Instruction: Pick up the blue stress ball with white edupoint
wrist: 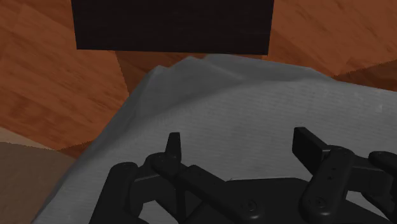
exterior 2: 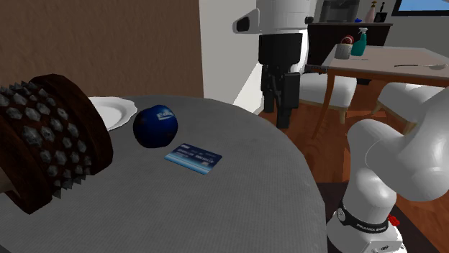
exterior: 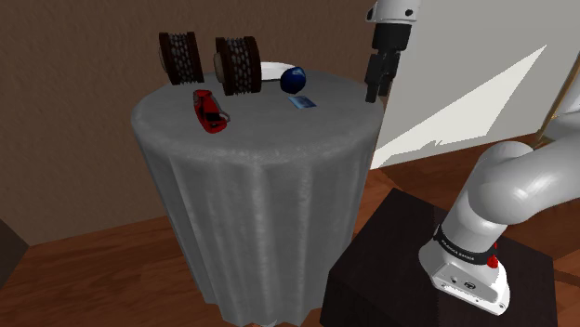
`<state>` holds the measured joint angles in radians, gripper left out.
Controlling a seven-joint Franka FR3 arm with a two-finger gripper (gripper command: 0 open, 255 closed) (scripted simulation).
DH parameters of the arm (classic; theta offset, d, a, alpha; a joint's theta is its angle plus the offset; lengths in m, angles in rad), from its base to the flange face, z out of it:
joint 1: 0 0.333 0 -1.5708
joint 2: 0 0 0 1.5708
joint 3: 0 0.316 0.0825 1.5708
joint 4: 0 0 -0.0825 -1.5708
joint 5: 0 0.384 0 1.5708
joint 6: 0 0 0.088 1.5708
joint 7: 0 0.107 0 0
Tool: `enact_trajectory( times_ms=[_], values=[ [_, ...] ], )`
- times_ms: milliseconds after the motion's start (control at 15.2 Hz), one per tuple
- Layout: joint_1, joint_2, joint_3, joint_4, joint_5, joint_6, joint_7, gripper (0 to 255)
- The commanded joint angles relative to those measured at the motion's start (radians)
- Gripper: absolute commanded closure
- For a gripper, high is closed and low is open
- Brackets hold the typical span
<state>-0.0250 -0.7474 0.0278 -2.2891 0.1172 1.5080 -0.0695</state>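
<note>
The dark blue ball point(exterior: 294, 80) with a small white mark point(exterior 2: 155, 126) rests near the far edge of the round table draped in grey cloth point(exterior: 260, 176), right beside a white plate point(exterior: 271, 70). My black gripper point(exterior: 375, 93) hangs over the table's rim at the shoulder view's right, well apart from the ball and above the cloth level point(exterior 2: 282, 118). In the wrist view its fingers stand apart with nothing between them point(wrist: 242, 149), pointing down at the edge of the cloth point(wrist: 254, 108).
A blue card point(exterior 2: 193, 158) lies just in front of the ball. Two dark spiked rollers point(exterior: 179, 58) point(exterior: 237, 63) and a red object point(exterior: 211, 110) share the table. The dark stand point(wrist: 172, 25) sits on the wooden floor. Behind stand a dining table point(exterior 2: 403, 57) and chairs.
</note>
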Motion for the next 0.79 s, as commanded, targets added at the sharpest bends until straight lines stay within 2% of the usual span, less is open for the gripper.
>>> enact_trajectory(
  times_ms=[0,726],
  values=[
    [0.000,0.000,0.000,0.000,0.000,0.000,0.000,0],
    [0.033,0.206,0.026,0.106,0.076,0.385,-0.034,0]
  ],
)
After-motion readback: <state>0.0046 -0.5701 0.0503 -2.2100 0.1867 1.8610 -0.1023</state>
